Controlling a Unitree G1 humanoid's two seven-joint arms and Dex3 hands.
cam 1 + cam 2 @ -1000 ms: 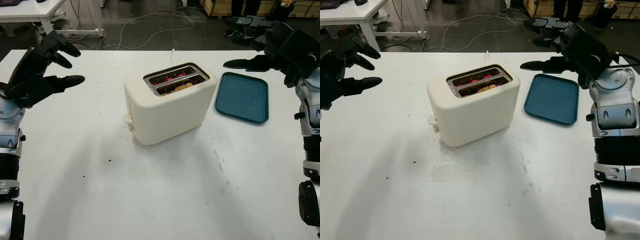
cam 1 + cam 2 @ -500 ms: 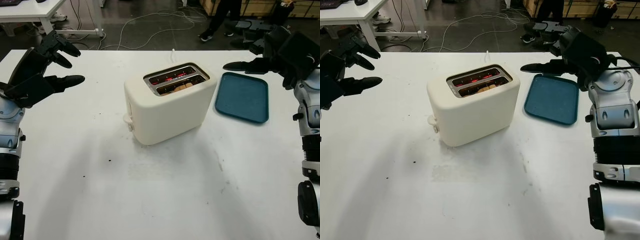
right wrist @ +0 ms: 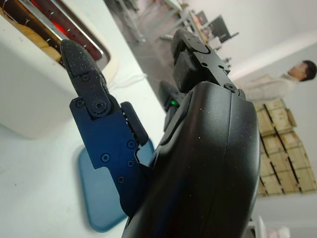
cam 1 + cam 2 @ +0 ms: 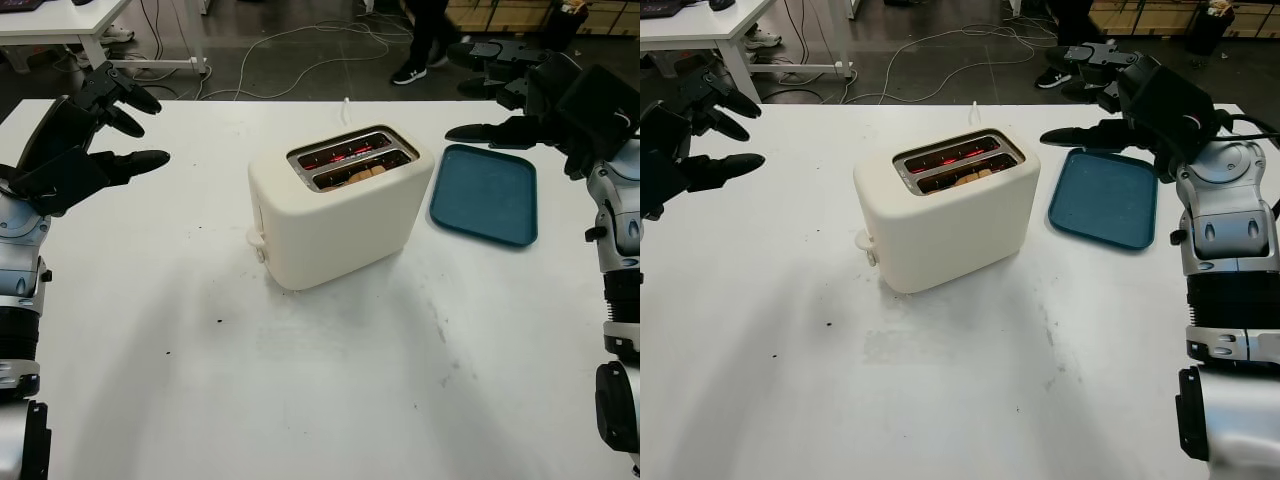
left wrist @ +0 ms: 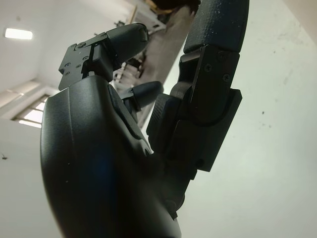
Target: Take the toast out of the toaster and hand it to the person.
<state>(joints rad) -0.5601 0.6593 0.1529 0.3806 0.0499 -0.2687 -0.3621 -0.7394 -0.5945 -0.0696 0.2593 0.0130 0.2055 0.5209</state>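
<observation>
Toast (image 4: 366, 174) sits down in the near slot of the cream toaster (image 4: 338, 205), mid-table — coils glowing red. My left hand (image 4: 82, 142) is up at the left, open, holding nothing; my right hand (image 4: 548, 98) open too — above the blue tray's (image 4: 485, 194) far edge.

From my seat I see a white table (image 4: 330, 380) filling most of the view. At twelve o'clock, dark floor (image 4: 290, 70) with loose cables (image 4: 330, 35). At ten o'clock a white desk (image 4: 60, 25); at one o'clock, wooden crates (image 4: 520, 12).
</observation>
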